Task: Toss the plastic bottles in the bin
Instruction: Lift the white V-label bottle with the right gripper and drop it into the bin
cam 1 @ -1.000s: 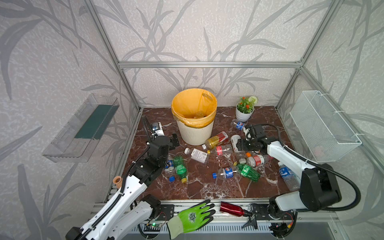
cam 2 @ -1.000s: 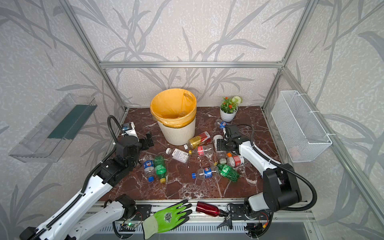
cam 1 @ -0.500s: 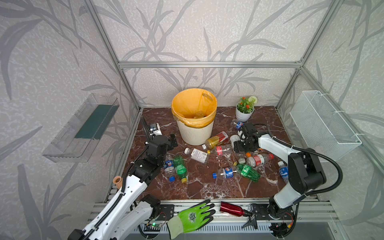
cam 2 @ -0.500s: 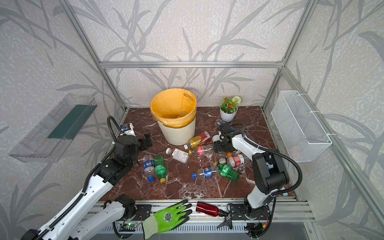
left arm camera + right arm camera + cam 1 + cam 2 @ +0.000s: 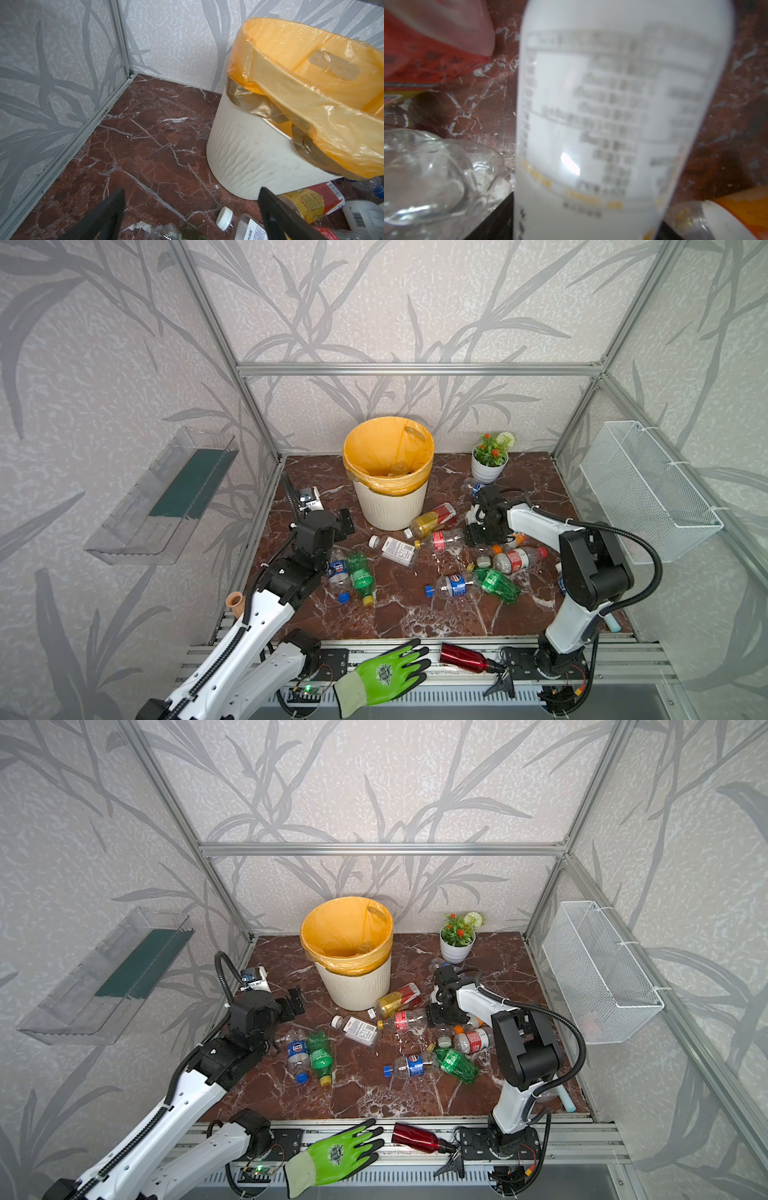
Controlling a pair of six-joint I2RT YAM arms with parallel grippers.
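Note:
The cream ribbed bin (image 5: 390, 506) (image 5: 353, 986) (image 5: 249, 155) with its yellow-orange liner stands at the back middle. Several plastic bottles lie on the marble floor in front of it: a yellow one with a red label (image 5: 432, 520), a clear white-labelled one (image 5: 392, 547), a green one (image 5: 360, 576), and a blue-labelled one (image 5: 451, 585). My right gripper (image 5: 482, 531) (image 5: 587, 218) is low on the floor, closing on a white-labelled bottle (image 5: 612, 104) that fills its view. My left gripper (image 5: 345, 522) (image 5: 192, 199) hangs open and empty, left of the bin.
A small white flower pot (image 5: 490, 466) stands right of the bin. A white wire basket (image 5: 648, 493) hangs on the right wall and a clear shelf (image 5: 166, 497) on the left wall. A red metal bottle (image 5: 463, 657) and a green glove (image 5: 386, 674) lie on the front rail.
The right arm has folded in, its elbow swinging left and up, and its gripper has slid a little left onto the white-labelled bottle. The left gripper has barely moved.

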